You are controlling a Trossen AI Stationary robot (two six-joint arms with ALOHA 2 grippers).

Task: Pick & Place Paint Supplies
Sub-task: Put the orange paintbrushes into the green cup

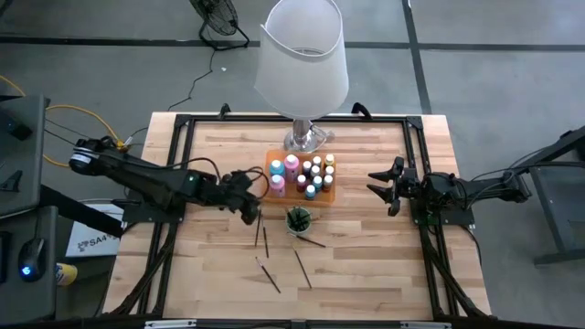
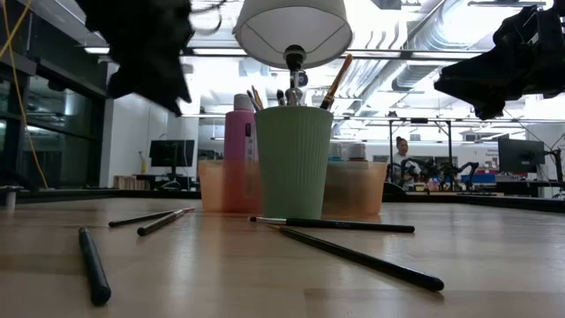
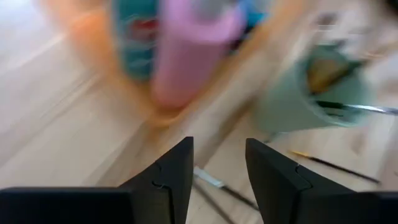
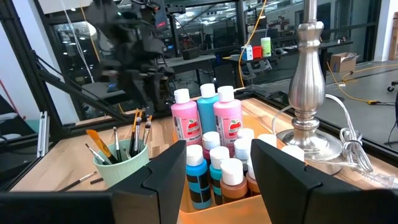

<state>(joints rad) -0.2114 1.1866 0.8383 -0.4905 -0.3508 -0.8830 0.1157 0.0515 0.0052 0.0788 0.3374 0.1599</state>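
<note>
Several loose brushes (image 1: pixel 302 268) are lying on the desk toward its front edge, before the green cup (image 1: pixel 298 219) that is already holding some; the bottles are standing in the orange tray (image 1: pixel 300 176) at the desk's middle, near the lamp (image 1: pixel 304 139). The left gripper (image 1: pixel 249 209), fingers apart and empty, is hovering just beside the tray's left front corner; it should descend straight over one brush, across the handle. The right gripper (image 1: pixel 382 185), also apart and holding nothing, is waiting near the right edge; free room is lying in front, while tray and cup are crowding the back.
</note>
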